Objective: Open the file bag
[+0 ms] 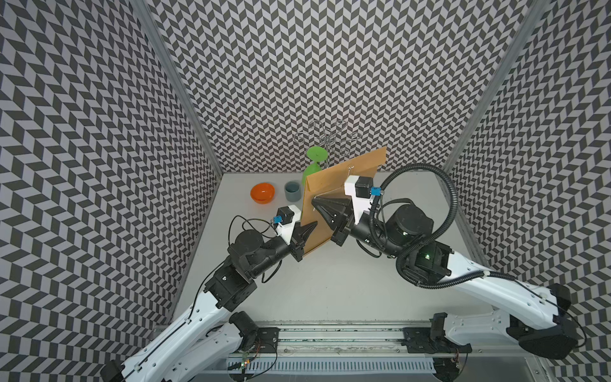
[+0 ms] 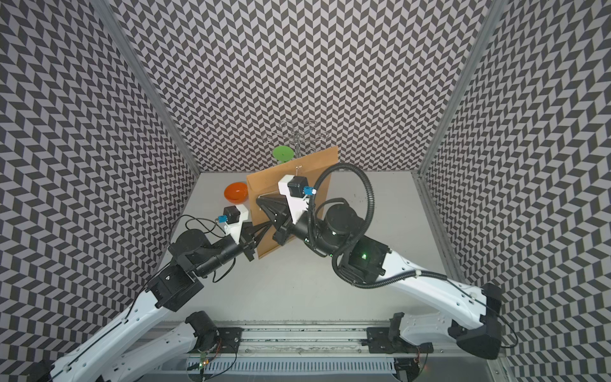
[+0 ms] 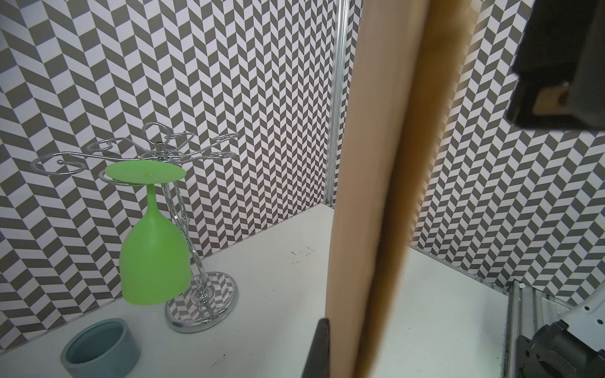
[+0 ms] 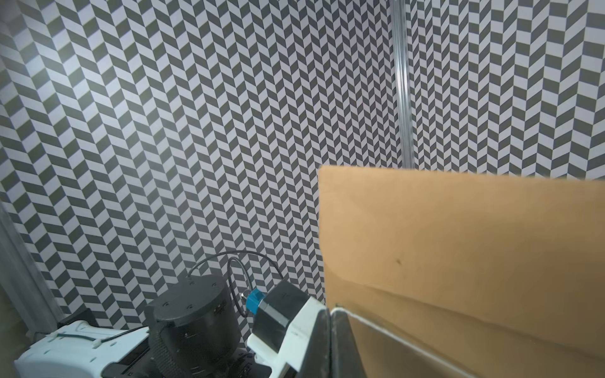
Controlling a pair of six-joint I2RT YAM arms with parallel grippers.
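- Two robot arms reach in from the near side of a white table (image 1: 330,287) and meet near its middle. Black-and-white chevron walls (image 1: 330,66) enclose the table.
- Between the arms the file bag (image 1: 330,180), a large brown paper envelope, is held up on edge rather than lying flat. Its far right corner rises highest. Whether its lowest corner touches the table cannot be told.
- On the left, the left gripper (image 1: 313,226) is pinched closed on the bag's near left edge. In the left wrist view the file bag (image 3: 376,196) shows almost edge-on as a tall brown strip.
- On the right, the right gripper (image 1: 314,201) lies across the bag's right-hand face with its pincer closed to a point. A thin white string (image 1: 330,192) runs taut from higher on that face down to the pincer's tip, so it appears to be nipping the string.
- The right wrist view shows the closed right gripper (image 4: 331,314) against the bag's plain brown paper.
- Left of the bag, towards the far side, sit an orange bowl (image 1: 262,192) and a grey cup (image 1: 292,191), close together.
- Behind the bag, at the far wall, a green glass (image 1: 315,155) hangs upside down from a silver wire rack (image 1: 325,135).
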